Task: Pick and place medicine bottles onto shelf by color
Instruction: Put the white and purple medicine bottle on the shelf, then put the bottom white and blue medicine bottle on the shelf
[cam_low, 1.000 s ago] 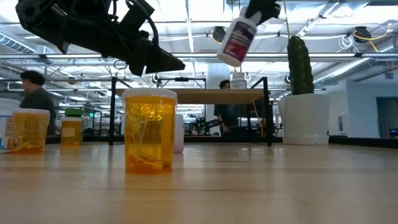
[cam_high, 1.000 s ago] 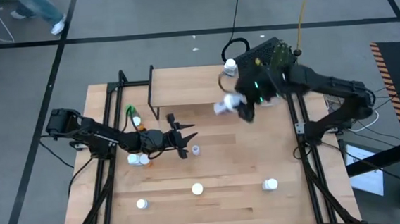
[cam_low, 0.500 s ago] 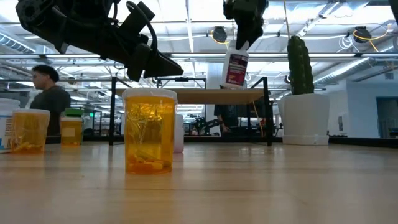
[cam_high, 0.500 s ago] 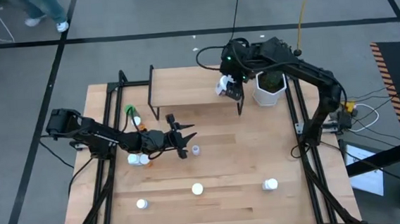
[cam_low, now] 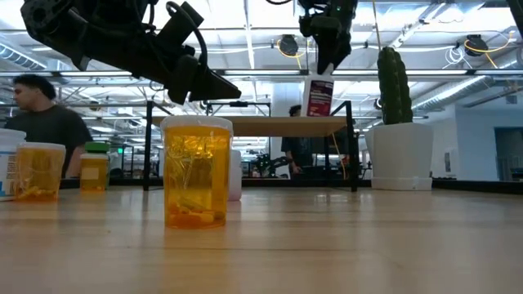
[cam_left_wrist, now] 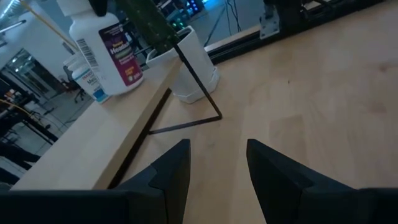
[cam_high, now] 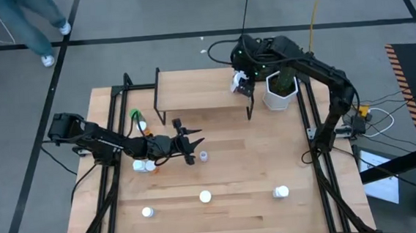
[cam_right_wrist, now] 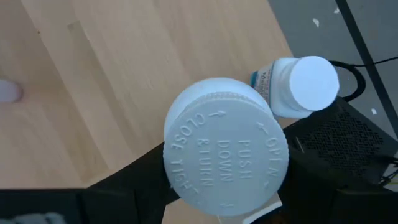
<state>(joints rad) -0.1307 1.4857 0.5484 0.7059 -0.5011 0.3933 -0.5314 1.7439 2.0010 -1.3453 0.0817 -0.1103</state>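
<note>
My right gripper [cam_high: 244,82] hangs over the right end of the shelf [cam_high: 192,95], shut on a white medicine bottle [cam_low: 318,98] with a dark red label. The bottle's base is at the shelf board [cam_low: 261,125]; I cannot tell whether it touches. A second white bottle [cam_right_wrist: 301,84] stands on the shelf just beyond it. My left gripper [cam_high: 193,141] waits open at the table's middle left, above the wood, with nothing between its fingers [cam_left_wrist: 177,171]. Other medicine bottles stand on the table. My right gripper pinches the white bottle by its ribbed cap [cam_right_wrist: 186,180], one finger on each side. The fingers come from above, slanting down toward the shelf. The bottle hangs upright below them [cam_left_wrist: 106,50].
A white pot with a cactus [cam_high: 280,88] stands right beside the shelf's right end. White-capped bottles [cam_high: 205,197] [cam_high: 281,192] [cam_high: 148,211] stand along the near part of the table. More stand by the left arm [cam_high: 144,165]. A person [cam_low: 41,122] moves beyond the table.
My right gripper has carried the white bottle from in front of the shelf toward the table's far edge, over the shelf's right end, and down to the board. The bottle, tilted before, now hangs upright.
</note>
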